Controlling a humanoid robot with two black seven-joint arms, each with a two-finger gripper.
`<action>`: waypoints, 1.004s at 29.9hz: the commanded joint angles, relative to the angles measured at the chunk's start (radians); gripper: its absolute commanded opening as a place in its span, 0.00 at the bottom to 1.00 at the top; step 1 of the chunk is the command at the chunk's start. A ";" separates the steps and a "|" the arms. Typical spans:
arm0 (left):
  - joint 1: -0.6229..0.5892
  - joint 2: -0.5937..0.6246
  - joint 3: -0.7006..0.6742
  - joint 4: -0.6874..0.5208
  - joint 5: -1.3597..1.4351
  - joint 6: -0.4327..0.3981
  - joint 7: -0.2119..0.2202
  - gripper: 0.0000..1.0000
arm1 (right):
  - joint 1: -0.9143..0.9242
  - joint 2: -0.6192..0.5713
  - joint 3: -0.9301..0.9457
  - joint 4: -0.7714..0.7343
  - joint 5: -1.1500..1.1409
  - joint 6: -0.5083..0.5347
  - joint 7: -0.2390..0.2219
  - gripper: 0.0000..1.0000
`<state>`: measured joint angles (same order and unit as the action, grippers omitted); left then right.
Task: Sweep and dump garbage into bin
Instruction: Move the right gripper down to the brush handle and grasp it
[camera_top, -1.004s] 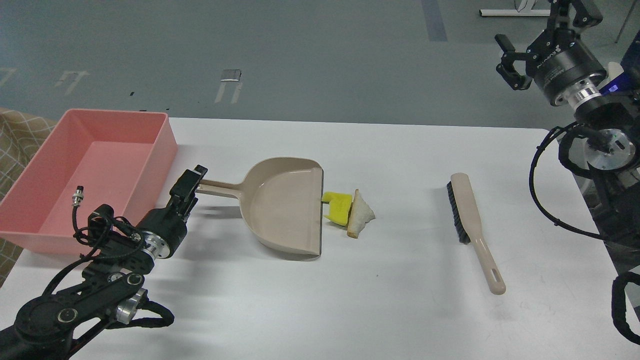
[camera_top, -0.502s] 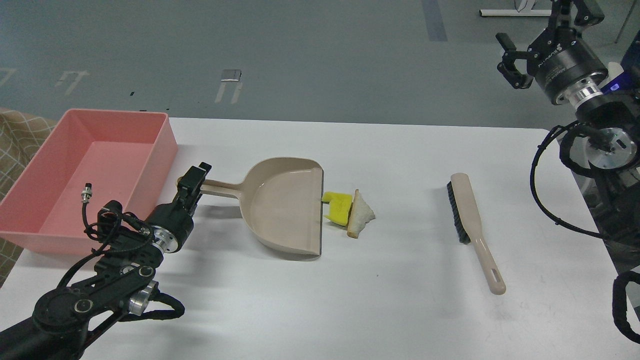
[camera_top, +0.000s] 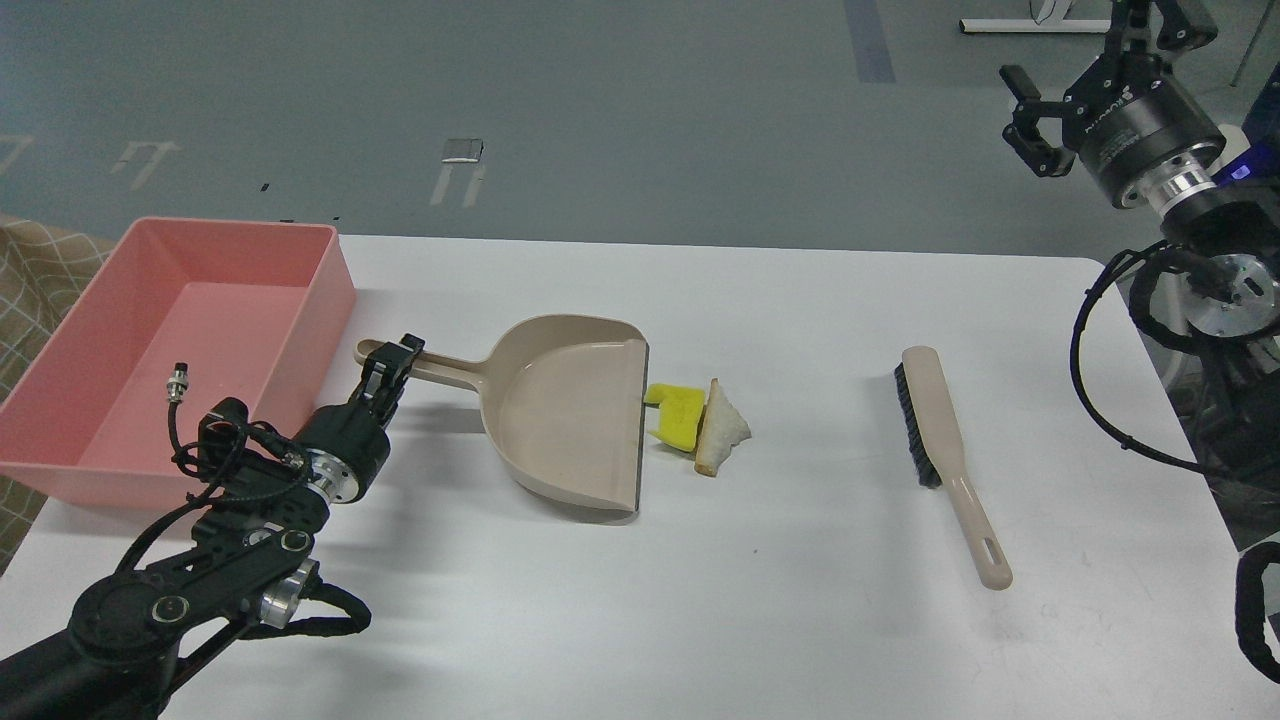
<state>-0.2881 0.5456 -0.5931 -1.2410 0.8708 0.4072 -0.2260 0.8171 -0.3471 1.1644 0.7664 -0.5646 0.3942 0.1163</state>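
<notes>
we see the bin (camera_top: 180, 350) at the left of the table (camera_top: 800, 620), the dustpan (camera_top: 570, 420) at centre, the two garbage pieces (camera_top: 695, 420) by its right edge, and the brush (camera_top: 940, 440) further right.

Left tool (camera_top: 392, 365) fingers' grip on dustpan (camera_top: 570, 425) handle indiscernible.

One bin (camera_top: 70, 380), dustpan (camera_top: 570, 420), brush (camera_top: 945, 460); two garbage pieces (camera_top: 700, 420).
</notes>
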 joint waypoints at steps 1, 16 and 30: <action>-0.013 0.000 0.001 0.000 0.005 0.016 -0.004 0.00 | 0.011 -0.076 -0.115 0.042 -0.003 0.000 -0.004 1.00; -0.026 -0.001 0.001 0.000 0.010 0.042 -0.012 0.00 | 0.007 -0.739 -0.641 0.637 -0.382 0.002 -0.093 1.00; -0.026 -0.004 0.001 -0.012 0.013 0.053 -0.012 0.00 | -0.024 -0.891 -0.871 0.861 -0.489 0.005 -0.128 1.00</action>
<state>-0.3153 0.5419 -0.5921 -1.2513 0.8820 0.4588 -0.2381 0.8055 -1.2415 0.3102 1.6067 -1.0500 0.3992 -0.0013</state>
